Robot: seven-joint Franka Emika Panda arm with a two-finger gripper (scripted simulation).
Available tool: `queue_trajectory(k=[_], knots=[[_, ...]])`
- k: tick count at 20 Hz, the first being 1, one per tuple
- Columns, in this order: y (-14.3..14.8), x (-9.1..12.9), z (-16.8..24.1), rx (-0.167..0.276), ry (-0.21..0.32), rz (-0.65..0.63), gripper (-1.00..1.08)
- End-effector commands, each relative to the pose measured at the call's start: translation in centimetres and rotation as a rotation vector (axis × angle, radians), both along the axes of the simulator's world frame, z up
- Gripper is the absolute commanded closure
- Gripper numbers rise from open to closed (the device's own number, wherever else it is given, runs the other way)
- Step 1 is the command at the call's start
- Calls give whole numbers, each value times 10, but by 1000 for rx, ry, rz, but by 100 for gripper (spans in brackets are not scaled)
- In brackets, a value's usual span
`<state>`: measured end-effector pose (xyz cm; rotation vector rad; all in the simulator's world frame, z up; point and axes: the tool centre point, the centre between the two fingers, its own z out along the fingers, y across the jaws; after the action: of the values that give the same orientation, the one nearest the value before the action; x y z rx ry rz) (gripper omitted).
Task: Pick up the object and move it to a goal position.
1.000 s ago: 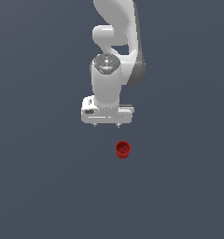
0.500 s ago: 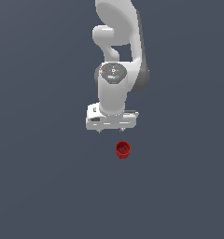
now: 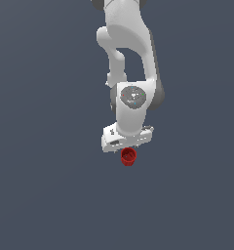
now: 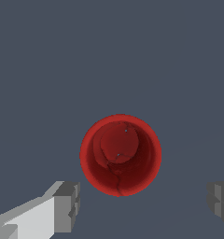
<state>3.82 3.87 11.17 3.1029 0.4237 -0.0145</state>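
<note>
- Lowered since the earlier frame, the gripper [image 4: 142, 203] now sits close above the cup [image 3: 128, 156].
- Fingers [image 4: 67, 205] spread apart; cup at their 12 o'clock, untouched.

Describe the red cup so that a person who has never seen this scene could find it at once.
Find the white robot arm coming down from the top of the exterior view over a plain dark grey surface. Directly under its gripper, whose fingers stand spread on either side, sits the small cup, mouth up. It is the only red, round thing in sight.
</note>
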Motion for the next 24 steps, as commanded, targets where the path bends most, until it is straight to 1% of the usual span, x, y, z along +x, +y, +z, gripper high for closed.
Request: queue_trajectory(k=[1,5,11,20,24], knots=[[8,5,-7,6,-4,30,-92],[14,9,-14,11,-7,54,-92],[14,9,-17,10,-6,53,-92],[15,8,-57,11,-7,57,-92],[15,9,-65,11,-7,57,-92]])
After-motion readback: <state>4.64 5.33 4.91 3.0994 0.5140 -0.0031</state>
